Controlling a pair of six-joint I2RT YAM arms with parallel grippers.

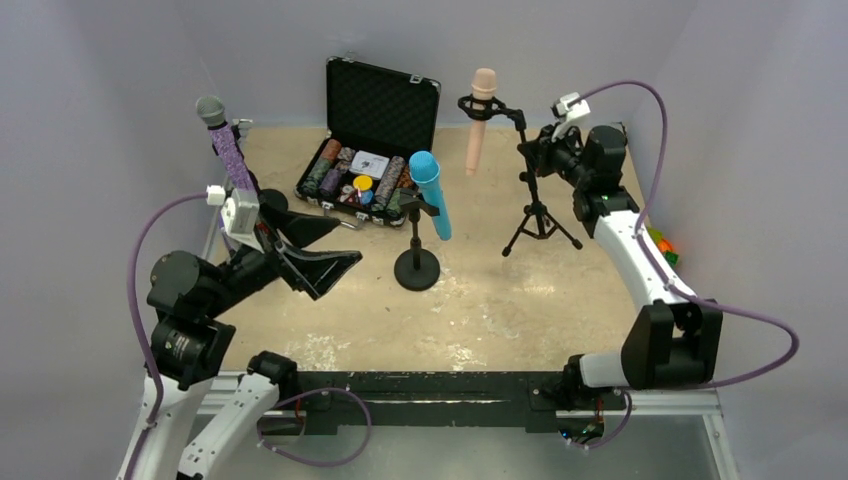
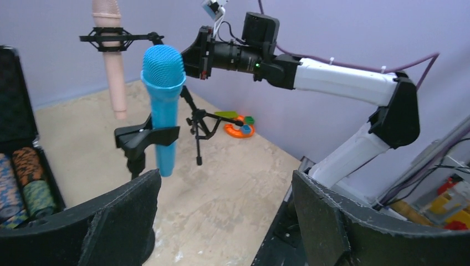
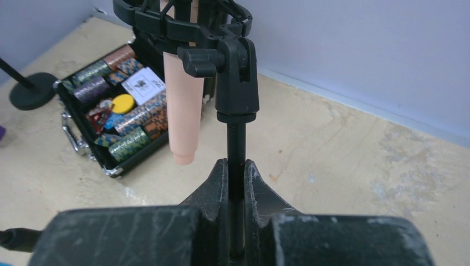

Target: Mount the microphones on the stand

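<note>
The pale pink microphone hangs upright in the shock mount of a black tripod stand; it also shows in the right wrist view. My right gripper is shut on the tripod stand's pole, just under the mount. The bright blue microphone sits tilted in the clip of a round-base stand. The glittery purple microphone with a grey mesh head stands tilted at the back left, its lower end hidden behind my left arm. My left gripper is open and empty, left of the blue microphone.
An open black case with poker chips lies at the back, between the purple and blue microphones. A colourful toy lies by the right wall. Another round stand base shows left of the case in the right wrist view.
</note>
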